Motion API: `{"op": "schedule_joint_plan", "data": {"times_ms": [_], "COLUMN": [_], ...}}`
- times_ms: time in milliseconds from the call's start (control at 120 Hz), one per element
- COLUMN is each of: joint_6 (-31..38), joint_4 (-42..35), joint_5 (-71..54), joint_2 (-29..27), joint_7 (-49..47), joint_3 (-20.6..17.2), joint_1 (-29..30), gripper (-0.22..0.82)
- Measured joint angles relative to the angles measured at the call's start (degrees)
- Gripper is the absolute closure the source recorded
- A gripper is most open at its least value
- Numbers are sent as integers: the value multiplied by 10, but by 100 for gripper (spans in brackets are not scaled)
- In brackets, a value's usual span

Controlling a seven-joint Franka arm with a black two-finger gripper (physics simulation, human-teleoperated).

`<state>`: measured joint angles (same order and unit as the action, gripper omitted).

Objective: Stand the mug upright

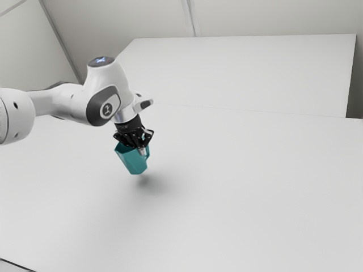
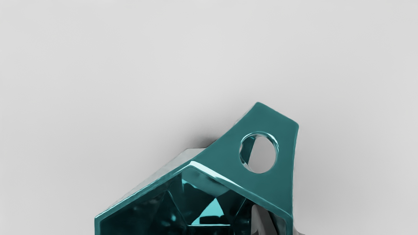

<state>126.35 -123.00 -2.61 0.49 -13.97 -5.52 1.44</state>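
1. The mug (image 1: 133, 161) is left of centre in the exterior view, about midway down the frame, under the arm (image 1: 105, 93). It leans, its mouth toward the exterior view's upper left and its base toward the lower right.
2. The gripper (image 1: 139, 148) is closed on the mug's wall: one finger (image 2: 260, 222) is inside the mouth, the other (image 2: 297, 232) outside, near the root of the handle (image 2: 271, 122).
3. The shadow (image 1: 148, 182) lies below the base, so the mug seems to be just off the table (image 1: 244, 170), though the gap is hard to judge from here.
4. I'd call this the righting step: the mug is in hand, and what remains is to take out the lean, lower it and let go.
5. It should handle as a stiff, fairly light thing. The faces look glossy, so they may be slippery, and if it is ceramic a knock could chip it.
6. The wall by the handle is a sound place to hold, with a flat face for each finger. The rim (image 2: 225, 179) is thin, and a pinch there lets the mug swing.
7. Next, turn the wrist gently until the base is level, then set down slowly. Landing on a base edge could twist the mug in the grip or tip it on release.
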Motion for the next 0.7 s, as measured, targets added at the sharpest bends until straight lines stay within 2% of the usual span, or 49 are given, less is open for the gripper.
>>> {"op": "schedule_joint_plan", "data": {"times_ms": [242,575,700], "joint_6": [52,73,70], "joint_4": [2,1,1], "joint_5": [-13,-11,-11], "joint_2": [45,71,68], "joint_7": [16,27,31], "joint_3": [7,7,7], "joint_1": [10,13,13], "gripper": [78,78,50]}}
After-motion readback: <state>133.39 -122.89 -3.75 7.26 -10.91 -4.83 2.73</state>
